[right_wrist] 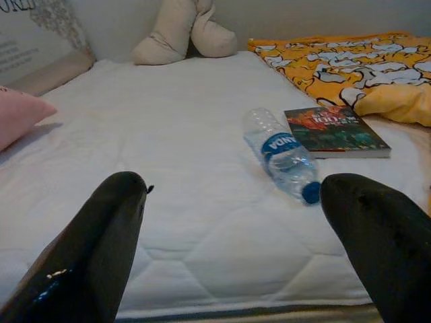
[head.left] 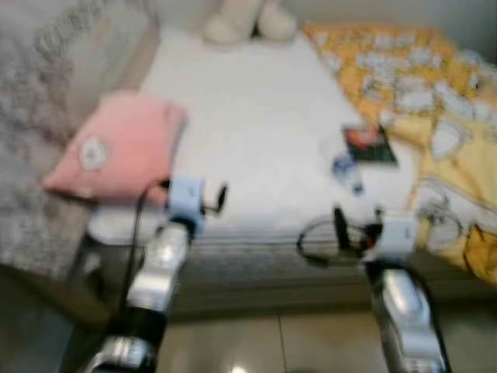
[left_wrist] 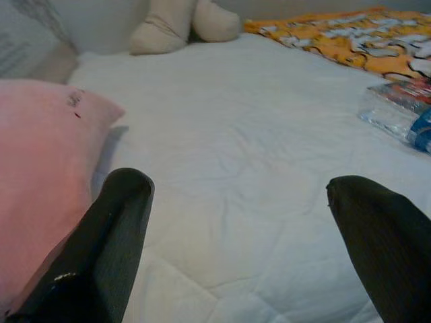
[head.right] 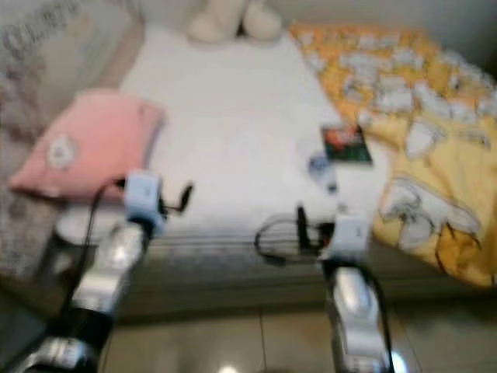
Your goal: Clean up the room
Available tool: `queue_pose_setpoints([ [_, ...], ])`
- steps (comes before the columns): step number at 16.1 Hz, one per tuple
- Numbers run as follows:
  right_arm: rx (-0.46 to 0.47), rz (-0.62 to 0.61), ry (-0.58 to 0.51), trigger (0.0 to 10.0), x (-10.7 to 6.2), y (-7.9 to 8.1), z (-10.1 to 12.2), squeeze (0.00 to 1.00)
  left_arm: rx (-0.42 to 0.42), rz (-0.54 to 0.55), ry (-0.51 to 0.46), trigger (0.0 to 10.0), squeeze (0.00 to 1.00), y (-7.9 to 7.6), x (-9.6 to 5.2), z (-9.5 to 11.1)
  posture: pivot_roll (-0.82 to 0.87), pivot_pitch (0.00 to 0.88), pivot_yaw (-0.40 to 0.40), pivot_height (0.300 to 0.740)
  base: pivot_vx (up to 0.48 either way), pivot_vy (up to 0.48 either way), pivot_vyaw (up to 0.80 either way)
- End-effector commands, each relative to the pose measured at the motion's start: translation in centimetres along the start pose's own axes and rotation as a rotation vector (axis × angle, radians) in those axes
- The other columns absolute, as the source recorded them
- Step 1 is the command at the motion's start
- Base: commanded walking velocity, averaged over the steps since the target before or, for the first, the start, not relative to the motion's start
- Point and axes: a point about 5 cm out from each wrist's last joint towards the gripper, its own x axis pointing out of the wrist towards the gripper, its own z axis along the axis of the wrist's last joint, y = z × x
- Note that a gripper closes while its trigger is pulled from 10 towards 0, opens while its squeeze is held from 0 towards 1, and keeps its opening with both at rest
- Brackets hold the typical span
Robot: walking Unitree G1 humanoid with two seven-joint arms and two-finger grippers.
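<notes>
A bottle (right_wrist: 282, 153) lies flat on the bed (right_wrist: 188, 168), its blue cap end pointing at me, long side running away from me. A book (right_wrist: 335, 131) sits just beside it. My right tool (right_wrist: 249, 249) and left tool (left_wrist: 242, 249) are both spread wide, holding nothing.

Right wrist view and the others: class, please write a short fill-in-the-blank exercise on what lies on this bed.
1. The water bottle lies on its ____.
2. Beside it lies a closed ____.
3. The pillow is ____ in colour.
4. Both the left gripper and right gripper are ____.

Missing words: side; book; pink; open
</notes>
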Motion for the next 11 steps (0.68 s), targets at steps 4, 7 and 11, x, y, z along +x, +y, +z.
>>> queue_pose_setpoints([
  [4,-0.032,-0.005,0.007,10.0,-0.03,-0.52,-0.25,0.0,0.014,-0.024,0.005,10.0,0.02,-0.34,0.17,-0.18,-0.12,0.0,0.024,0.74,0.25,-0.406,0.0],
  [7,-0.025,0.008,0.009,10.0,0.22,-0.12,-0.41,0.0,0.011,-0.037,0.004,10.0,0.02,-0.73,0.56,-0.13,-0.12,0.0,0.028,0.74,0.256,-0.404,0.0],
  [11,-0.027,0.025,0.014,10.0,0.45,0.16,-0.57,0.0,0.008,-0.047,0.007,10.0,0.01,-0.93,0.74,-0.16,-0.12,0.0,0.024,0.74,0.255,-0.404,0.0],
])
